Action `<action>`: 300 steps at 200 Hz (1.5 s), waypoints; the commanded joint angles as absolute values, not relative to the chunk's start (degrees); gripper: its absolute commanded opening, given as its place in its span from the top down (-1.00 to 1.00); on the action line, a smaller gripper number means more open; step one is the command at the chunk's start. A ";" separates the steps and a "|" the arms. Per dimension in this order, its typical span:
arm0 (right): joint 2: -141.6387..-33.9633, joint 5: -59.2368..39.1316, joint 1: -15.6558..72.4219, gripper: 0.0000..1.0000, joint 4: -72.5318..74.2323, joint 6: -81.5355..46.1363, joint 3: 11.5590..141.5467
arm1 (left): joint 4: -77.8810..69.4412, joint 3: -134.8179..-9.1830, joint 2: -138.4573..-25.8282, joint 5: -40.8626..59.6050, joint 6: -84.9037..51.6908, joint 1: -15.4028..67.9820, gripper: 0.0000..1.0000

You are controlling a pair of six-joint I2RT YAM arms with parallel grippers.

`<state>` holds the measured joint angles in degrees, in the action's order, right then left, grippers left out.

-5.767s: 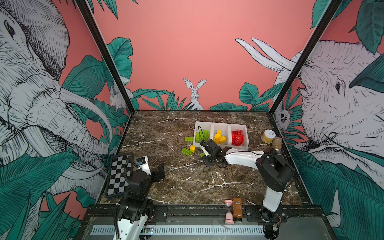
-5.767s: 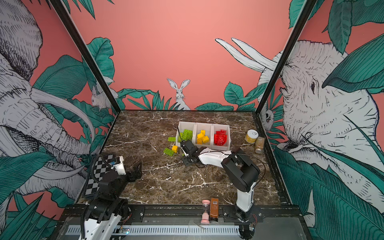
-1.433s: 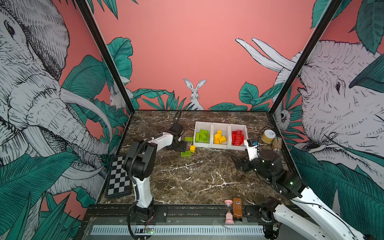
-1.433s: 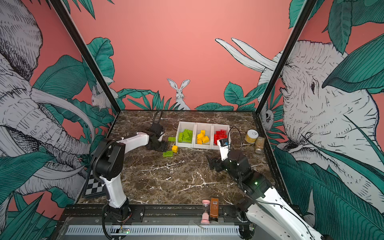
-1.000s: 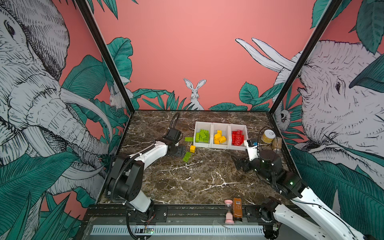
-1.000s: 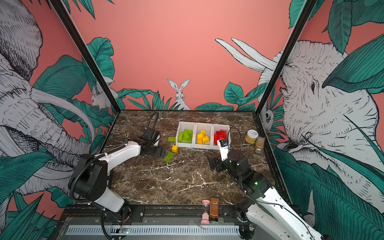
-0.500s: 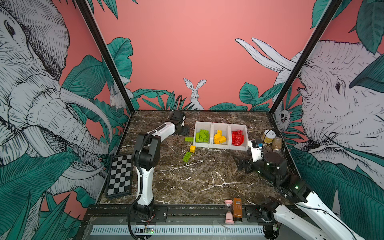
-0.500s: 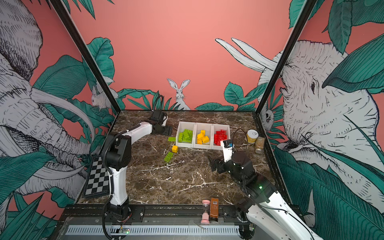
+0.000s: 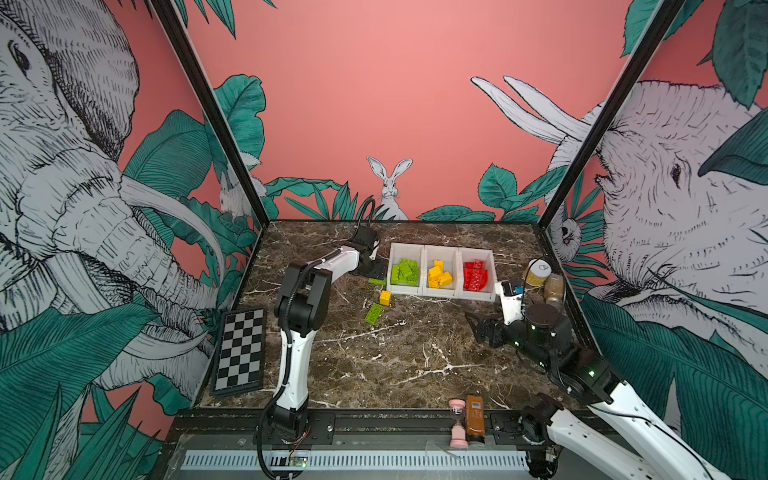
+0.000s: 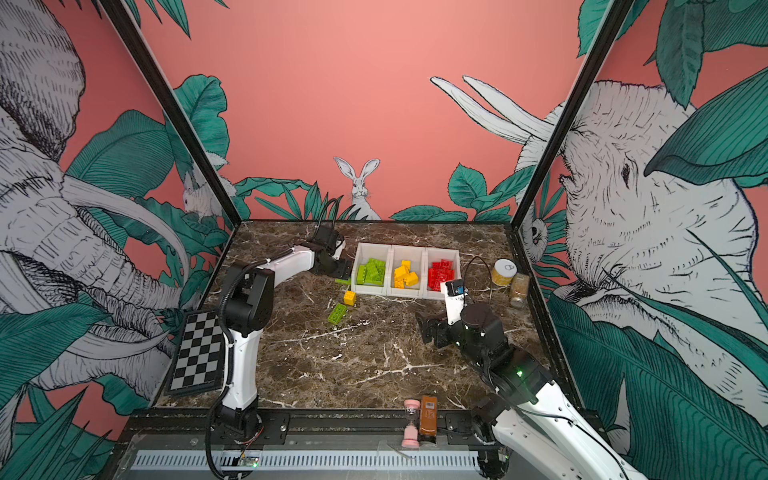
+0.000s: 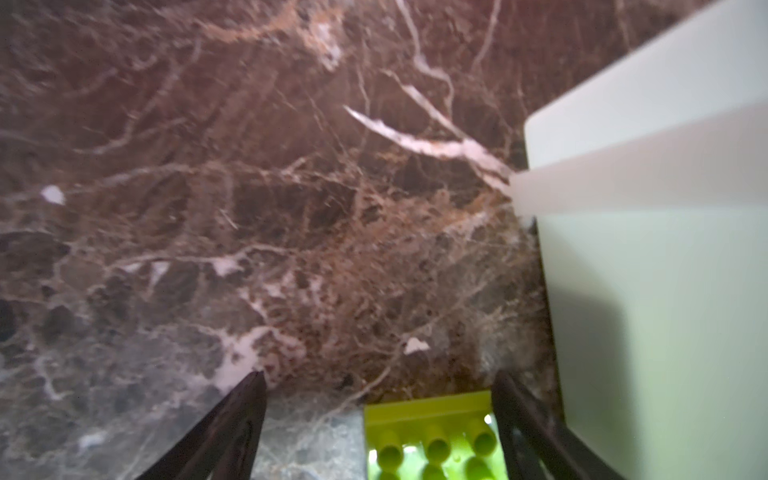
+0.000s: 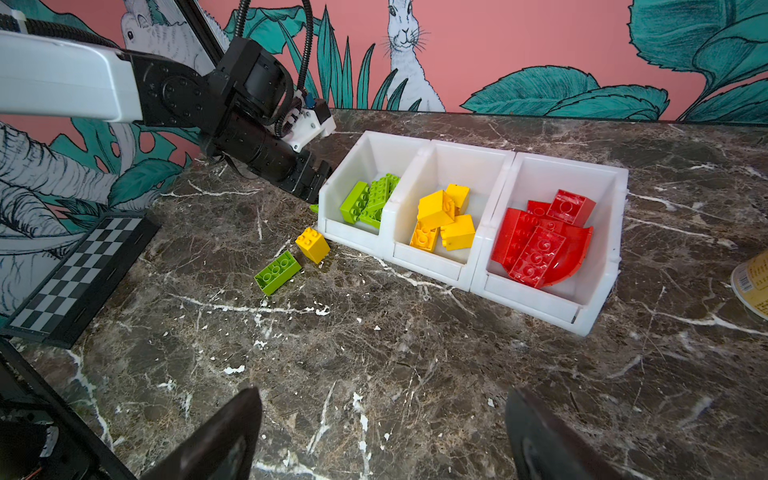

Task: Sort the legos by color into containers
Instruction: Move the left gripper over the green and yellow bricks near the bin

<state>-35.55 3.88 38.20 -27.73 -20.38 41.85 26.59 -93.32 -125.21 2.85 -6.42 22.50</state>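
Note:
Three joined white containers (image 9: 440, 291) (image 10: 405, 293) (image 12: 432, 266) hold green legos (image 9: 405, 272), yellow legos (image 9: 438, 276) and red legos (image 9: 476, 276), one color per bin. My left gripper (image 9: 376, 274) (image 10: 343, 268) (image 11: 378, 376) is low beside the green bin's outer wall (image 11: 665, 291). It is open, with a green brick (image 11: 432, 432) (image 9: 376, 281) lying between its jaws near one finger. On the table in front lie a yellow brick (image 9: 385, 297) (image 12: 312, 244) and another green brick (image 9: 374, 313) (image 12: 277, 272). My right gripper (image 9: 473, 326) (image 10: 422, 324) (image 12: 382, 392) is open and empty, right of center.
A chessboard (image 9: 239, 353) lies at the left edge. A white-lidded jar (image 9: 538, 272) and a spice jar (image 9: 554, 289) stand right of the bins. A pink hourglass (image 9: 457, 422) and a brown bottle (image 9: 474, 417) stand at the front edge.
My left arm swung from in front of the loose bricks to the back, then came down beside the green bin over the green brick. My right arm rose and drew back to the right.

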 commanded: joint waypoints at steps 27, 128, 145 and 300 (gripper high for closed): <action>-35.82 4.37 38.01 -0.81 -26.19 -19.75 41.93 | 26.86 -81.20 -116.37 4.28 -7.62 22.68 -0.72; -36.28 3.37 37.92 -0.82 -26.27 -19.41 41.75 | 24.44 -55.13 -95.31 0.21 -15.37 22.68 -0.73; -36.52 2.68 37.97 -0.82 -26.10 -19.59 41.83 | 25.87 -54.04 -90.76 -1.00 -15.39 22.68 -0.74; -33.46 3.54 37.97 -0.84 -24.66 -23.06 37.88 | 18.83 -53.85 -92.64 3.76 -4.73 31.66 -0.50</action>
